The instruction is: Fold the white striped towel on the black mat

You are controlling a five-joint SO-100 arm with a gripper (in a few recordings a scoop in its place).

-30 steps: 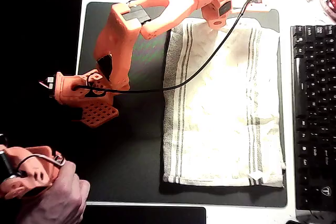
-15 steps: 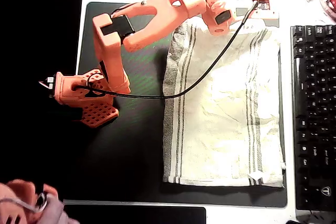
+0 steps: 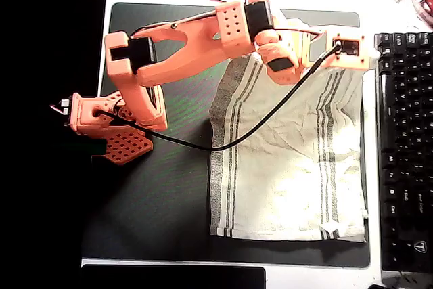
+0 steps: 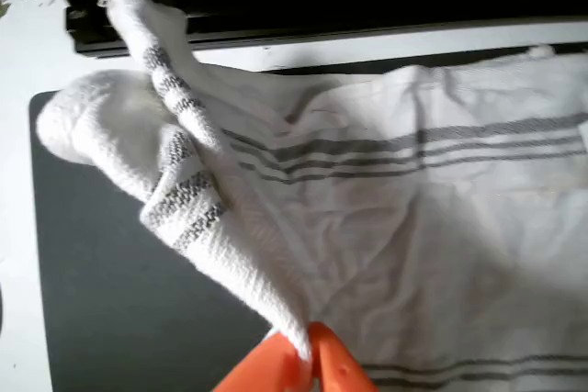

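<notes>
Arm base: orange, sitting on the left part of the black mat in the overhead view; links reaching up and rightward toward the towel's top edge.
Black mat: dark charcoal pad lying under both arm and towel; bare mat showing to the left of and below the cloth, and a strip now showing above it.
Cable: black, draping from the base across the towel's upper left to the wrist; likely to drag on the cloth during the carry.
White striped towel: lying on the right half of the mat, long side running top to bottom in the overhead view; bottom edge flat, top edge lifting.
Gripper: jaws clenching a pinch of the towel's top edge; in the wrist view the cloth is rising in a tented ridge from the orange fingertips, with a striped corner curling over.
Keyboard: black, sitting just right of the mat, close to the towel's right edge.
Step in hand: judged to be carrying the gripped top edge over toward the bottom edge for a half fold.
Doing it well: keeping the pinch firm, lifting high enough that the carried cloth is clearing the layer beneath, travelling straight down the towel's length so stripes are meeting stripes, letting go only over the bottom edge.
Risk: the curled corner folding under and skewing the fold; the bottom edge sliding along.
</notes>
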